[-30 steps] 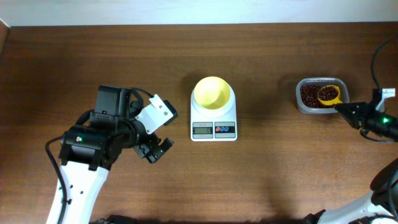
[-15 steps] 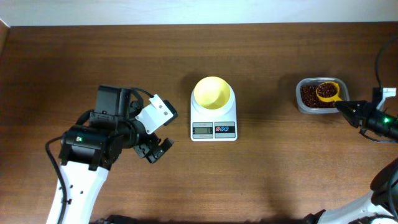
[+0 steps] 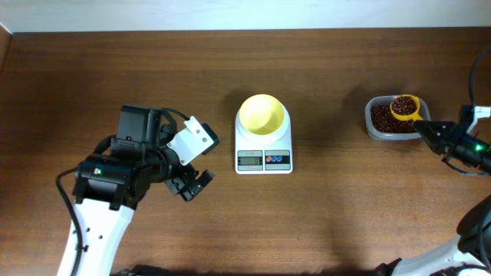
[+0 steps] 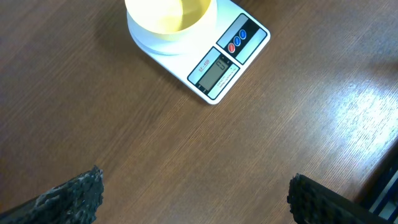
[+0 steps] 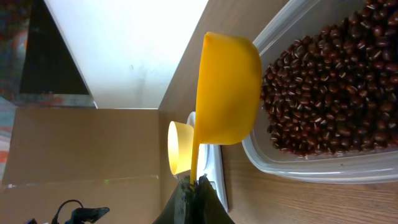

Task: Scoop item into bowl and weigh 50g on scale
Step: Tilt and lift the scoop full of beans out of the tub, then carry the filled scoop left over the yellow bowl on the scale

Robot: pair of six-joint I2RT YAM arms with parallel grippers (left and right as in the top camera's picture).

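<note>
The red-brown beans, the item (image 3: 381, 117) (image 5: 329, 87), fill a clear tub (image 3: 393, 136) at the right. Over the tub's far edge hangs a yellow scoop (image 3: 403, 106) (image 5: 227, 87) loaded with beans, its thin handle pinched by my shut right gripper (image 3: 424, 130) (image 5: 196, 186). The pale-yellow bowl (image 3: 261, 113) (image 4: 169, 15) (image 5: 180, 146) stands empty on the white scale (image 3: 263, 159) (image 4: 214, 68) (image 5: 211, 168) at mid-table. My left gripper (image 3: 192, 184) (image 4: 196, 199) hovers open over bare wood, to the left of the scale and nearer the table's front, nothing between its fingers (image 4: 74, 196).
The tub's rim (image 5: 323, 168) lies just below the scoop's cup. A white wall runs behind the table's far edge. Bare brown tabletop separates the scale from the tub.
The right gripper has carried the bean-filled scoop up out of the heap and toward the tub's far edge. The left arm has stayed still.
</note>
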